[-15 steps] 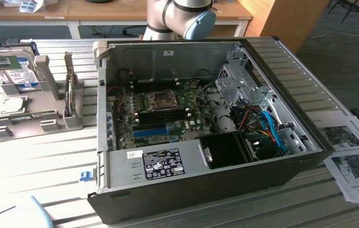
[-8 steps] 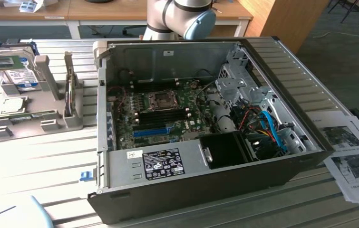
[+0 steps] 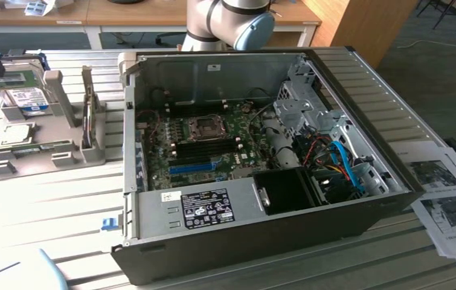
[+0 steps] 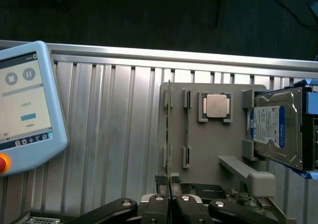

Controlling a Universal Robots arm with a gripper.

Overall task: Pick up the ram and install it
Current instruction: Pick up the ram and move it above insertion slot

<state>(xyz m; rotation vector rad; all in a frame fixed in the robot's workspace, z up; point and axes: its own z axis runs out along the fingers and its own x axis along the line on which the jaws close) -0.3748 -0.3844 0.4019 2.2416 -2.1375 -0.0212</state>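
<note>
The gripper point(image 4: 170, 183) has its fingers pressed together and holds the ram between them. In the wrist view their tips meet right in line with the near end of the ram point(image 4: 169, 129). The ram is held on its long edge above a grey holder tray point(image 4: 213, 144). It is seen edge-on as a thin line, and its long axis runs straight away from the fingertips toward the far edge of the ribbed counter point(image 4: 109, 114). In the exterior view the ram point(image 3: 89, 118) sits in the upper left of the frame, upright on edge. Its length runs left to right across the picture, and the gripper's fingers are on its upper edge. On one side of it the tray carries a second pair of slot posts, then a processor chip point(image 4: 216, 106), then a hard drive point(image 4: 276, 132) at the tray's rim. On the other side a broad stretch of open counter separates the ram from a blue-framed touchscreen pendant point(image 4: 25, 105). In the exterior view a narrow strip of counter lies between the tray and the open computer case point(image 3: 292, 241) at centre frame.
</note>
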